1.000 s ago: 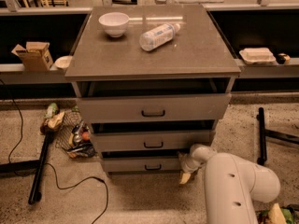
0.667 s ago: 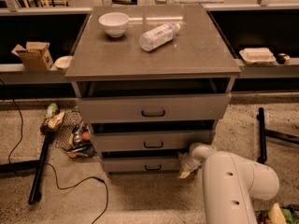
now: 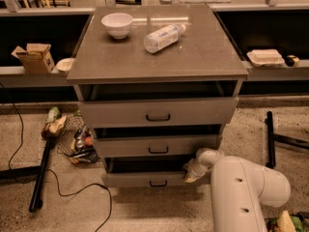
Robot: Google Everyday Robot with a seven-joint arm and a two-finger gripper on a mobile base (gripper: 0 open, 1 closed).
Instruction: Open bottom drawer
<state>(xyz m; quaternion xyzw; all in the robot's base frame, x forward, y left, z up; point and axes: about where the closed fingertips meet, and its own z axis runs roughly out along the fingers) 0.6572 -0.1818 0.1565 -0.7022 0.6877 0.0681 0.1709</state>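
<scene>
Since a second ago, the bottom drawer [image 3: 130, 180] has slid a little further out, and the dark gap above its front is now wider; the task is judged partly done, with most of the drawer's travel still to come. Table [image 3: 203, 57]: a grey flat slab with square edges and a dull sheen, over three flat-fronted grey drawers; all three stand ajar. Arm [image 3: 246, 187]: a smooth, rounded white shell at lower right, reaching left. The bottom drawer is lowest in the stack, with a plain matte front that is the narrowest of the three; its small black handle [image 3: 158, 183] is a thin bar at centre, not held. Claw [image 3: 191, 172]: pale, apparently resting against the drawer's right end, just above the front panel; whether it is spread or pressed together cannot be told.
</scene>
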